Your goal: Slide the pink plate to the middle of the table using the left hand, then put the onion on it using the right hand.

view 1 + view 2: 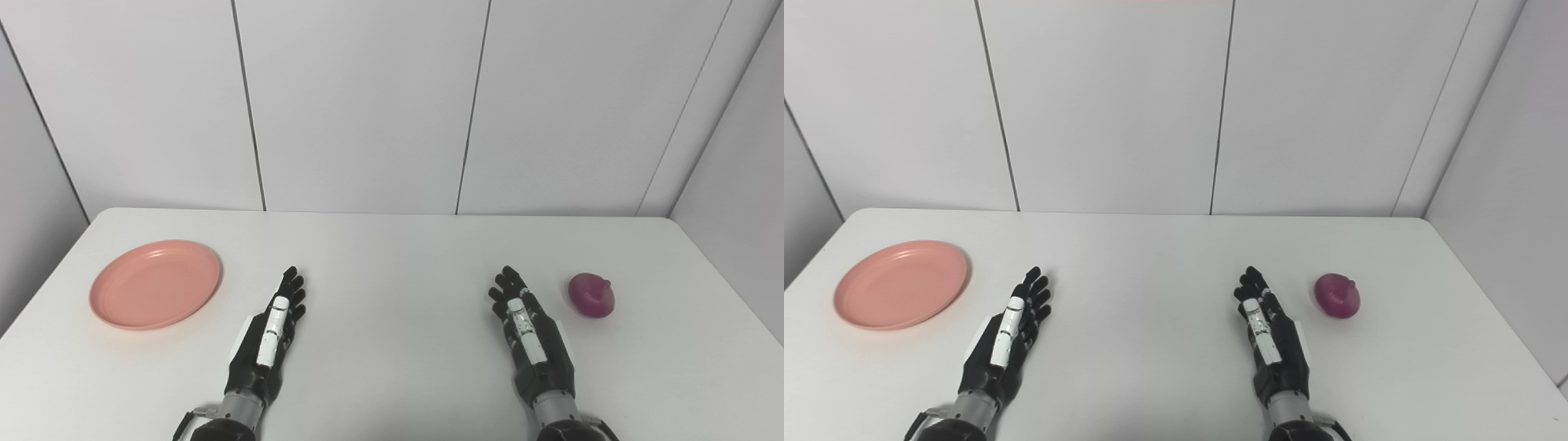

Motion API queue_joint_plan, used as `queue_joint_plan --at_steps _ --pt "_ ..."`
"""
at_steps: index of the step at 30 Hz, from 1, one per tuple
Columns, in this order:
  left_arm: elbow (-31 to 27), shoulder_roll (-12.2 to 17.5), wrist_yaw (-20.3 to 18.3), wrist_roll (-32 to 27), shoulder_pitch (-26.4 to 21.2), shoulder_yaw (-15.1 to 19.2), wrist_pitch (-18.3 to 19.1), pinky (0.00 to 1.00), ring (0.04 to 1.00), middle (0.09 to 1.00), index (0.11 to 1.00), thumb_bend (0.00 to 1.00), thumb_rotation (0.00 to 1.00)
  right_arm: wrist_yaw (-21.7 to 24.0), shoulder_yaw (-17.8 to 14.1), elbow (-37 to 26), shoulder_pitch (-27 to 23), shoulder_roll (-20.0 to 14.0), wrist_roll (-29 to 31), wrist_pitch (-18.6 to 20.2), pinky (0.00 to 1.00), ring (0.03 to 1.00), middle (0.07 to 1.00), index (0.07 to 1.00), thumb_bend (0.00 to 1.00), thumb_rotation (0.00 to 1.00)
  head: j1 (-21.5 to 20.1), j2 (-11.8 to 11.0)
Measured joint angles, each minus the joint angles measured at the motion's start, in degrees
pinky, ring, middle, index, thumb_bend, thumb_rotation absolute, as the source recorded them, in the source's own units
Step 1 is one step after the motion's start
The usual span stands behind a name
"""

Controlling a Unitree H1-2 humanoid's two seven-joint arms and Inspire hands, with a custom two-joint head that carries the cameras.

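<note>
A pink plate (155,283) lies flat on the left part of the white table (392,245), with nothing on it. A purple onion (591,294) rests on the table at the right. My left hand (269,331) lies low over the table to the right of the plate, open, fingers stretched forward, a clear gap between it and the plate's rim. My right hand (530,334) is likewise open and flat, just left of the onion and not touching it. Neither hand holds anything.
White wall panels stand behind the table's far edge. The table's left edge runs fairly close to the plate; the right edge is well away from the onion. Bare tabletop lies between the two hands.
</note>
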Motion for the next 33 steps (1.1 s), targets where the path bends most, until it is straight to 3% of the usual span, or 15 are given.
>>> queue_joint_plan --at_steps 19,33 --pt "0.6 0.1 -0.3 -0.6 -0.3 0.0 -0.5 1.00 1.000 1.000 1.000 0.51 1.00 -0.1 -0.3 0.1 -0.2 0.3 0.0 0.0 0.95 0.906 0.905 0.907 0.57 0.63 0.0 0.0" --pt "0.6 0.1 -0.3 -0.6 -0.3 -0.1 -0.5 1.00 1.000 1.000 1.000 0.51 1.00 -0.1 -0.2 0.2 -0.2 0.3 -0.2 0.0 0.96 0.920 0.921 0.923 0.55 0.68 0.0 0.0"
